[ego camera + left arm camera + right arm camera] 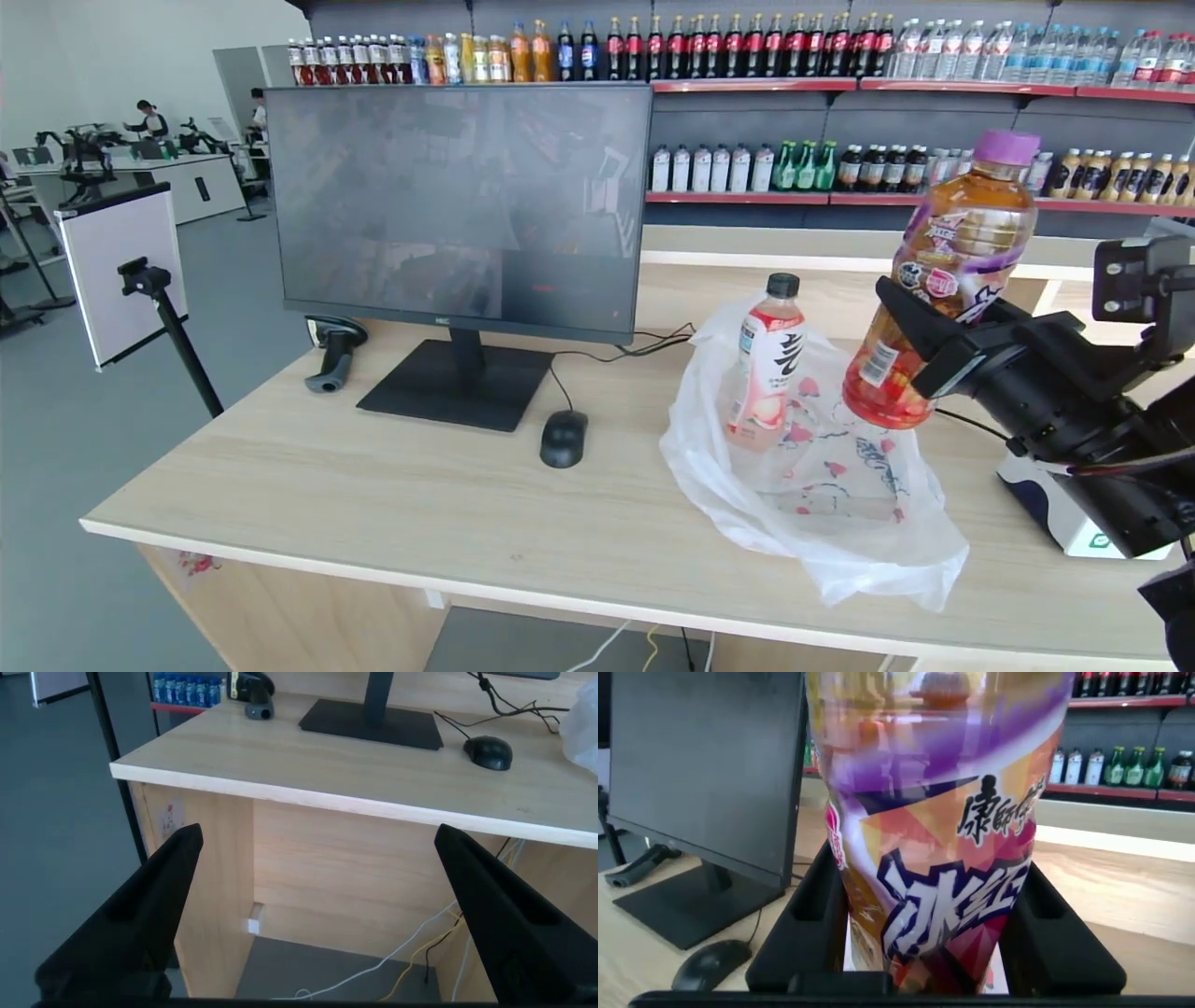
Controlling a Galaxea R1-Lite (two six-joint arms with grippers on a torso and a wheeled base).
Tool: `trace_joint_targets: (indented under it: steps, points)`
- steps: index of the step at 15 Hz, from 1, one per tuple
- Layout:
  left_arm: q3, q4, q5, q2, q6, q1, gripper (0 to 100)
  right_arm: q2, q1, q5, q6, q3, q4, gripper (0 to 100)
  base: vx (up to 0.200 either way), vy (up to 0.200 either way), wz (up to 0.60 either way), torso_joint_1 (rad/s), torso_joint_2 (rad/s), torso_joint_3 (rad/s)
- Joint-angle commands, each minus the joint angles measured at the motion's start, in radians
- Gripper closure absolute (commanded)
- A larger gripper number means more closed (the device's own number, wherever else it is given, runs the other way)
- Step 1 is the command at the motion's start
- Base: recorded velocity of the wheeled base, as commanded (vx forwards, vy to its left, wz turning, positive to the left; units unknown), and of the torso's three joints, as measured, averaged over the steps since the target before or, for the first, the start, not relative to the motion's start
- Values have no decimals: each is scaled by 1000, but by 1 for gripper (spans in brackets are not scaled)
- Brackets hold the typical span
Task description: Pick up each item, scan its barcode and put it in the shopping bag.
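head view: right tool [913, 343] clamped on tea bottle [957, 247] above table [373, 495] | left wrist view: left tool [318, 840] spread wide, below table level

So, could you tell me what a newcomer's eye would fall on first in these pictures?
Probably the amber bottle with its purple cap, held tilted in the right gripper over the white shopping bag on the right side of the table. Next come the pink bottle standing upright inside that bag, and the big dark monitor towards the back left.
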Motion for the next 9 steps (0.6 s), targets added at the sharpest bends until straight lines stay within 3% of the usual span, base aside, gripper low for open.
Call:
trace_joint_targets:
  steps: [1, 9]
  points:
    - [0, 0, 0, 0, 0, 0, 0, -5, 1, 0, 0, 16, 7, 100, 0, 0, 0, 0, 0, 0]
    - [0, 0, 0, 0, -2, 0, 0, 93, -25, 1, -2, -10, 7, 100, 0, 0, 0, 0, 0, 0]
